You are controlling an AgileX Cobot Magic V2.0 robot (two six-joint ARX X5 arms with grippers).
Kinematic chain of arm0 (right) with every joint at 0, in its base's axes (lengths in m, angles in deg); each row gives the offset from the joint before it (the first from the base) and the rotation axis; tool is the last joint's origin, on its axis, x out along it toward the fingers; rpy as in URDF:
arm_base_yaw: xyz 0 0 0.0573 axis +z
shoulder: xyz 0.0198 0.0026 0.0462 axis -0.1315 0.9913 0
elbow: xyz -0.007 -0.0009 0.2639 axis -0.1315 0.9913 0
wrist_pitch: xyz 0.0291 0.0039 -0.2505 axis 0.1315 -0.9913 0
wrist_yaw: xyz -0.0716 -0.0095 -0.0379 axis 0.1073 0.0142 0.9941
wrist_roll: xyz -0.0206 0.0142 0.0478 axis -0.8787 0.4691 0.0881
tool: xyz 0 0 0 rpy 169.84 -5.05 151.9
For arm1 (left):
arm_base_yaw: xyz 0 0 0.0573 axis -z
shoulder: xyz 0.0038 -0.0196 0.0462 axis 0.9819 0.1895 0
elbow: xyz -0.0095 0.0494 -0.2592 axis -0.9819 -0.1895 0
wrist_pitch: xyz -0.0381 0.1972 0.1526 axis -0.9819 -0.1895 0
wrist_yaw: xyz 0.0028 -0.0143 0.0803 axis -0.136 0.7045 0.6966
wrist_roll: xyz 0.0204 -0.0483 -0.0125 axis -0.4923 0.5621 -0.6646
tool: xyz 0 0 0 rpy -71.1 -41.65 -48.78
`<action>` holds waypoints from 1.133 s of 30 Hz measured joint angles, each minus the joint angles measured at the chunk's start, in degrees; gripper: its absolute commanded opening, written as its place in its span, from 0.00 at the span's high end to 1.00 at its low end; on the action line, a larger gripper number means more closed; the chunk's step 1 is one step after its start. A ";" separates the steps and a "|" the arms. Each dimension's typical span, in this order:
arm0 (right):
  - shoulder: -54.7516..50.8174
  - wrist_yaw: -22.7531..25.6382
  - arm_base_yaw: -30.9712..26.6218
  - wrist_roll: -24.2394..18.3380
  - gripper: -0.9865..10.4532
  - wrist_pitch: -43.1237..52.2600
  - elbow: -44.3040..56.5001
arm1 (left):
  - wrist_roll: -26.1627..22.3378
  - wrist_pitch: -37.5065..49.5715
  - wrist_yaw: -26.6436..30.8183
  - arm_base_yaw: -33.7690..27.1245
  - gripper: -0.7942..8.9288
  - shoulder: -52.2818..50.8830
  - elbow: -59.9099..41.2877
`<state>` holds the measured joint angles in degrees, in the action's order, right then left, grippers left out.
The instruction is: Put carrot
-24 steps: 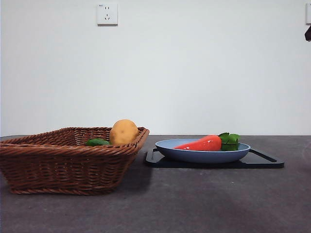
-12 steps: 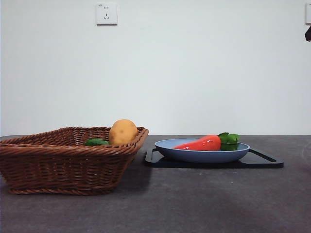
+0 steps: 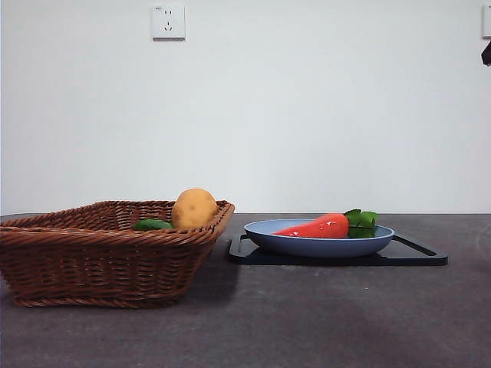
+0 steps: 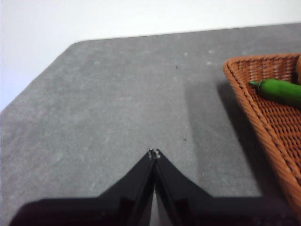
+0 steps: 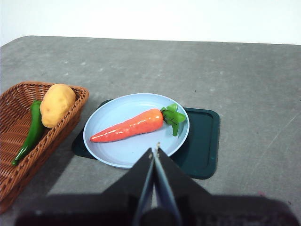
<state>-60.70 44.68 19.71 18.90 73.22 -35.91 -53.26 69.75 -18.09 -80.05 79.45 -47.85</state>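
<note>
Nothing of the task's things has shifted over the last second: we see the carrot (image 5: 132,125) lying in the same place on the blue plate (image 5: 115,157), its leaves toward the far rim, and no arm has come near it. From that we judge the placing is done, or else not begun, and the frames cannot tell us which.

Our right gripper (image 5: 154,153) hangs above the table, away from the plate, with its jaws pressed together and holding nothing. Our left gripper (image 4: 154,154) waits well away from the plate, out beyond the wicker basket (image 4: 263,106), jaws likewise together and empty.

Beneath the plate sits a dark tray (image 5: 202,141). Beside the plate, the basket holds a potato (image 5: 56,104) and a green pepper (image 5: 30,127). Everything rests on a grey, mottled tabletop (image 3: 307,322). Behind the plate rises a plain white wall carrying a socket (image 3: 169,21).
</note>
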 measured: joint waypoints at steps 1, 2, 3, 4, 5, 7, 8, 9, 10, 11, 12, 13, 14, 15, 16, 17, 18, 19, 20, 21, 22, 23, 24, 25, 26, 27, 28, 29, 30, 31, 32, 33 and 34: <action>0.00 0.00 0.00 0.00 0.91 -0.02 0.00 | 0.00 0.46 0.00 0.00 0.91 -0.09 -0.11; 0.00 0.00 0.00 0.00 0.91 -0.02 0.00 | 0.00 0.96 0.00 0.00 0.91 -0.09 -0.22; 0.00 0.00 0.00 0.00 0.91 -0.02 0.00 | 0.00 1.16 0.02 0.00 0.91 -0.07 -0.24; 0.00 0.00 0.00 0.00 0.91 -0.02 0.00 | 0.00 1.16 0.02 0.00 0.91 -0.07 -0.24; 0.00 -0.02 0.00 0.00 0.91 -0.02 0.00 | 0.00 1.14 0.02 0.00 0.91 -0.07 -0.24; 0.00 -0.02 0.00 0.00 0.91 -0.02 0.00 | 0.00 1.14 0.02 0.00 0.91 -0.07 -0.24; 0.00 0.00 0.00 0.00 0.91 -0.02 0.00 | 0.00 1.14 0.02 0.00 0.91 -0.07 -0.24; 0.00 0.00 0.00 0.00 0.91 -0.02 0.00 | 0.00 1.14 0.02 0.00 0.91 -0.07 -0.24; 0.00 0.00 0.00 0.00 0.91 -0.02 0.00 | 0.00 1.14 0.02 0.00 0.91 -0.07 -0.24; 0.00 0.00 0.00 0.00 0.91 -0.02 0.00 | 0.00 1.14 0.02 0.00 0.91 -0.07 -0.24; 0.00 0.00 0.00 0.00 0.91 -0.02 0.00 | 0.00 1.14 0.02 0.00 0.91 -0.07 -0.24; 0.00 0.00 0.00 0.00 0.91 -0.02 0.00 | 0.00 1.14 0.02 0.00 0.91 -0.07 -0.24; 0.00 0.00 0.00 0.00 0.91 -0.02 0.00 | 0.00 1.14 0.02 0.00 0.91 -0.07 -0.24; 0.00 0.00 0.00 0.00 0.91 -0.02 0.00 | 0.00 1.14 0.02 0.00 0.91 -0.07 -0.24; 0.00 0.00 0.00 0.00 0.91 -0.02 0.00 | 0.00 1.14 0.02 0.00 0.91 -0.07 -0.24; 0.00 0.00 0.00 0.00 0.91 -0.04 0.00 | 0.00 1.14 0.02 0.00 0.91 -0.07 -0.24; 0.00 -0.02 0.00 0.00 0.91 -0.02 0.00 | 0.00 1.14 0.02 0.00 0.91 -0.07 -0.24; 0.00 0.00 0.00 0.00 0.91 -0.02 0.00 | 0.00 1.14 0.02 0.00 0.91 -0.07 -0.24; 0.00 -0.02 0.00 0.00 0.91 -0.04 0.00 | 0.00 1.14 0.02 0.00 0.91 -0.07 -0.24; 0.00 -0.02 0.00 0.00 0.91 -0.04 0.00 | 0.00 1.14 0.02 0.00 0.91 -0.07 -0.24; 0.00 0.02 0.00 0.00 0.91 -0.02 0.00 | 0.00 1.14 0.02 0.00 0.91 -0.07 -0.24; 0.00 0.02 0.00 0.00 0.91 -0.02 0.00 | 0.00 1.14 0.02 0.00 0.91 -0.07 -0.24; 0.00 0.02 0.00 0.00 0.91 -0.02 0.00 | 0.00 1.14 0.02 0.00 0.91 -0.07 -0.24; 0.00 0.02 0.00 0.00 0.91 -0.04 0.00 | 0.00 1.14 0.02 0.00 0.91 -0.07 -0.24; 0.00 0.02 0.00 -0.02 0.91 -0.04 0.00 | 0.00 1.14 0.02 0.00 0.91 -0.07 -0.24; -0.15 0.02 0.00 -0.17 0.91 -0.11 0.00 | 0.00 1.14 0.02 0.00 0.91 -0.07 -0.24; -0.42 0.13 -0.04 -0.59 0.91 -0.24 0.00 | 0.00 1.16 0.02 0.00 0.91 -0.07 -0.24; -1.14 0.87 -0.42 -1.51 0.91 -0.37 0.00 | 0.00 1.14 0.02 0.00 0.91 -0.07 -0.24; -2.32 1.55 -0.72 -2.67 0.91 -0.39 0.00 | 0.00 1.14 0.02 0.00 0.91 -0.07 -0.24; -3.76 2.05 -1.22 -3.76 0.91 -0.42 0.00 | 0.00 1.14 0.02 0.00 0.91 -0.07 -0.24; -5.84 2.36 -2.12 -4.85 0.91 -0.42 0.00 | 0.00 1.14 0.02 0.00 0.91 -0.07 -0.24; -8.00 2.43 -3.21 -5.62 0.91 -0.22 0.09 | 0.00 1.14 0.02 0.00 0.91 -0.07 -0.24; -9.94 2.45 -4.35 -6.05 0.91 0.13 0.33 | 0.00 1.14 0.02 0.00 0.91 -0.07 -0.24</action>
<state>-70.64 47.13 15.36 12.85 73.35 -35.59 -53.26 70.88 -18.06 -80.05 79.38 -48.10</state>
